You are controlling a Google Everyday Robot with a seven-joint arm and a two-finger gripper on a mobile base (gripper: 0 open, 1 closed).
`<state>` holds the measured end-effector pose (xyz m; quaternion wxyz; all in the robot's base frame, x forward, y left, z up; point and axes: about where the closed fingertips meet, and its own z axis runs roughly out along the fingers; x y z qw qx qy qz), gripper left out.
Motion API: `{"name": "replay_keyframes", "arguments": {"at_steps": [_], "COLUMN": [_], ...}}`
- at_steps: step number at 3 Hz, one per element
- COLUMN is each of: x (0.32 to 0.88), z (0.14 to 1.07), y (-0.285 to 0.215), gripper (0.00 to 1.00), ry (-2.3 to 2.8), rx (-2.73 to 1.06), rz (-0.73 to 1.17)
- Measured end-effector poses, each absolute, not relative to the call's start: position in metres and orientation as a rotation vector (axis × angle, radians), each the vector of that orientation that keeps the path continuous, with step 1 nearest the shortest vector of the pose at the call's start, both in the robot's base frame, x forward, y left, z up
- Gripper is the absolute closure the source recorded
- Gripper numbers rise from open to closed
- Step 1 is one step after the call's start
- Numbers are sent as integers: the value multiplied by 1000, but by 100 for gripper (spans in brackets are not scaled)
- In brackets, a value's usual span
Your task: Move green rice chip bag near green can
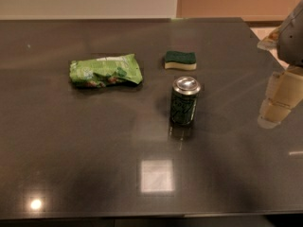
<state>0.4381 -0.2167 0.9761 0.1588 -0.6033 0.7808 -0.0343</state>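
There's the green rice chip bag [106,71], lying flat on the dark table [71,150], left of centre. To its right and nearer the camera, the green can [184,101] stands upright, with a sponge [180,60] just behind it. The gripper [277,103] hangs at the right edge, well apart from everything; it's set fully open.

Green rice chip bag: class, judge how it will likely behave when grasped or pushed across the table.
The green rice chip bag looks wrinkled, so it will probably crumple rather than stay stiff. Lying flat on the glossy table, it should slide, not roll. The tool hangs at the picture's right edge, apart from it.
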Motion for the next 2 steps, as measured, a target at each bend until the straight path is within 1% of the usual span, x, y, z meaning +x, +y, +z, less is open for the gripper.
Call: {"name": "replay_keyframes", "arguments": {"at_steps": [1,2], "x": [439,458], "z": [977,981], "y": [-216,-205], "gripper": [0,0], "ry": [2228,2194], "rx": [-1725,-1742], "rz": [-99,-82]}}
